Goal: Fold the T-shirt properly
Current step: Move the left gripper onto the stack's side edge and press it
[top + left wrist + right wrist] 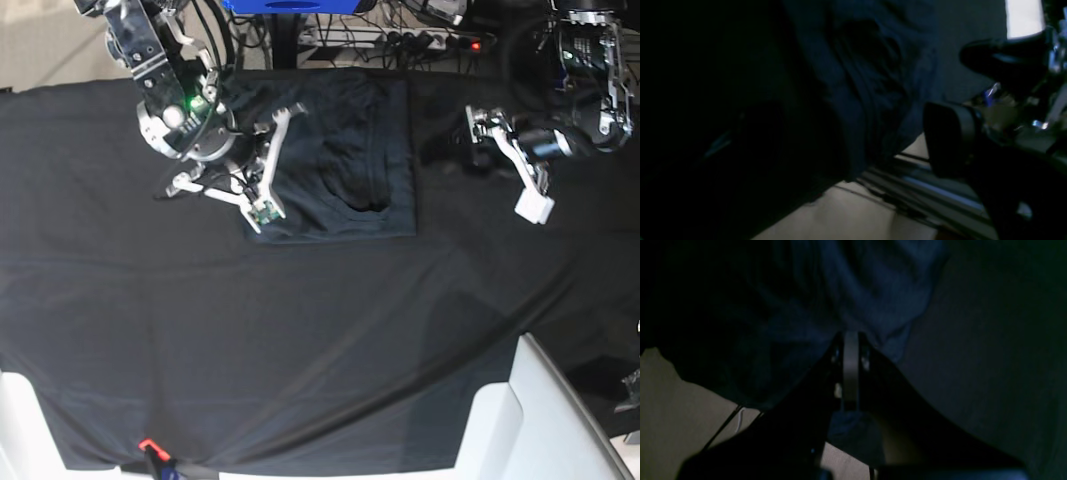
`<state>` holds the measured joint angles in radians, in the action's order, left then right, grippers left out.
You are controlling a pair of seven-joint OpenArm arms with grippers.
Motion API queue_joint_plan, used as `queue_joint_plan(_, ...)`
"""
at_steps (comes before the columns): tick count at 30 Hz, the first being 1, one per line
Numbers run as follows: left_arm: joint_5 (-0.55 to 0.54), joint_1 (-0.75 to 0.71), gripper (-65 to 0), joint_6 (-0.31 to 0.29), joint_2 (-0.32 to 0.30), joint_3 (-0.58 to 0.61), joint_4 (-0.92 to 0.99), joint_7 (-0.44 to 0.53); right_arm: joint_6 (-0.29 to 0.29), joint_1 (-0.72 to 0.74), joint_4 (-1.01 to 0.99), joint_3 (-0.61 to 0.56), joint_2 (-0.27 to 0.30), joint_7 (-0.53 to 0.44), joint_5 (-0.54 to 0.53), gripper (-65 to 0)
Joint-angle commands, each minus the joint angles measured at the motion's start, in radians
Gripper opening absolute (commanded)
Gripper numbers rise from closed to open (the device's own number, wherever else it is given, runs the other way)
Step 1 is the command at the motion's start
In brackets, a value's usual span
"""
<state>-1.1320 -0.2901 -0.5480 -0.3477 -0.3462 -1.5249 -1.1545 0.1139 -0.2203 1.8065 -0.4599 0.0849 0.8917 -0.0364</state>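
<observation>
The T-shirt (pixel 340 160) lies in the upper middle of the base view, already a neat block on the black table cloth (pixel 320 340). The right gripper (pixel 262 205) sits at the shirt's left edge, and in its own wrist view its jaws are shut and empty above the blue-grey cloth. The left gripper (pixel 515 165) is off to the upper right, well apart from the shirt, with its jaws wide open and nothing in them. What could go wrong? If the right arm comes down and catches the shirt, it may drag the shirt and spoil the fold. The shirt is soft and wrinkled, so a small tug could bunch it up. The two dark cloths look much alike, so a grab could catch the table cloth too. The table cloth has long creases. Cables (pixel 420 35) run along the top of the frame, and white chair parts (pixel 530 420) sit at the bottom.
</observation>
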Motion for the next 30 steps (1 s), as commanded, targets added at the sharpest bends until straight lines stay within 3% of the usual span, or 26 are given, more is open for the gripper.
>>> queue_joint_plan(1,-0.023,0.01,0.0,0.001,0.003,-0.006,0.011,0.012,0.0,0.002,0.017,0.0,-0.003,-0.016,-0.001,-64.2)
queue_joint_plan(3,-0.023,0.029,0.0,-0.011,0.031,-0.001,0.056,0.012,0.0,-0.003,0.017,0.0,-0.003,-0.016,-0.001,-64.2)
queue_joint_plan(9,-0.015,0.061,0.0,-0.123,0.082,0.069,0.175,0.023,0.0,-0.02,0.017,-0.001,-0.003,-0.015,-0.001,-64.2)
queue_joint_plan(17,0.264,0.056,0.0,-0.131,0.177,0.083,0.203,0.09,0.0,-0.04,0.017,-0.001,-0.001,-0.018,-0.001,-64.2)
queue_joint_plan(30,0.28,0.067,0.0,-0.126,0.226,0.08,0.235,0.195,0.0,-0.041,0.016,0.0,0.019,-0.021,-0.001,-64.2)
